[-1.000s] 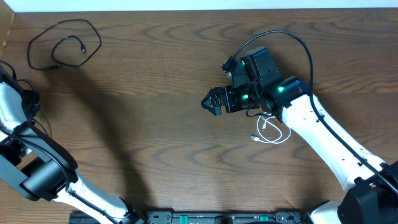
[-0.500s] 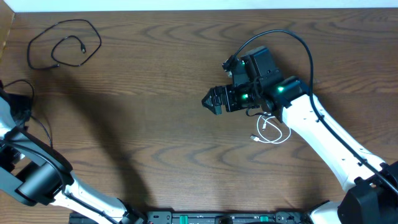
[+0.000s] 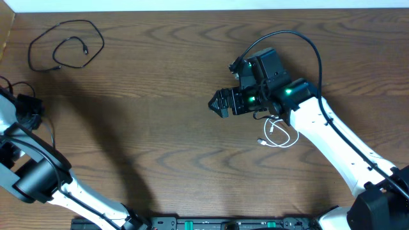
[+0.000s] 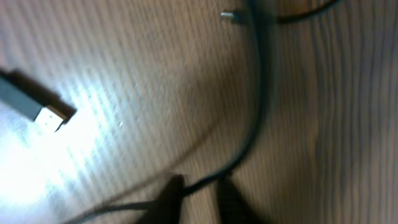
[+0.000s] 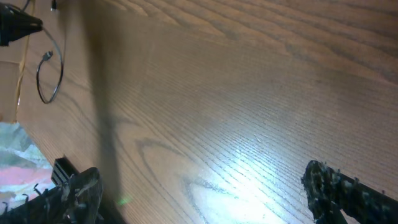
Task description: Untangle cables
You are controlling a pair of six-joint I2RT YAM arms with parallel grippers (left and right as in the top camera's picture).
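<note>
One black cable (image 3: 64, 43) lies in a loose loop at the far left of the table, also in the right wrist view (image 5: 48, 79). At the left edge my left gripper (image 3: 30, 107) is down on a second thin black cable (image 4: 252, 118). That cord runs between its dark fingertips (image 4: 169, 198), and the gripper (image 4: 200, 193) is shut on it. A grey plug (image 4: 38, 112) and a small plug (image 4: 229, 15) lie close by. The white cable (image 3: 279, 134) is coiled beside the right arm. My right gripper (image 3: 217, 103) (image 5: 202, 193) stands wide open over bare wood.
The right arm's thick black wire (image 3: 287, 38) arcs above its wrist. The table's far edge (image 3: 192, 9) runs along the top. A cardboard edge (image 3: 6, 32) shows at the far left corner.
The left gripper has closed on the thin black cable and shifted slightly right. The right arm and the white cable have not moved.
</note>
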